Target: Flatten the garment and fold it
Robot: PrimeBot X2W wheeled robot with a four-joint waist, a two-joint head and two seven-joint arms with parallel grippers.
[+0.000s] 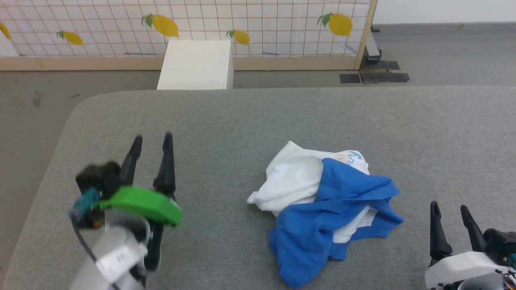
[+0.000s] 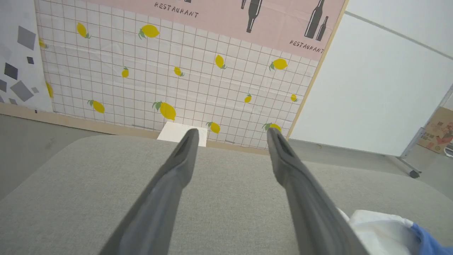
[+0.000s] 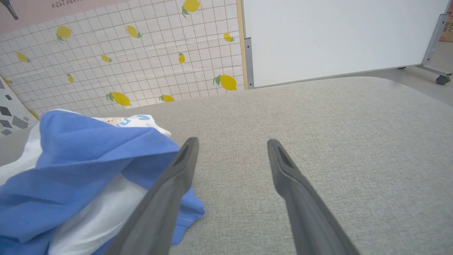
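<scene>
Garment [image 1: 322, 201] sits crumpled on your desk [image 1: 242, 117], nothing flattened or folded yet, with left end effector [image 1: 153, 137] and right end effector [image 1: 448, 205] both released and empty.

The garment [image 1: 342, 189], beside the right gripper [image 1: 448, 205], was seen in white and bright blue. A green cover [image 1: 141, 203] was borne behind the left gripper [image 1: 153, 137], whose fingers [image 1: 166, 165] were coloured black. Ahead of it, the screen [image 1: 262, 28] was patterned with yellow lemons on a white grid.
</scene>
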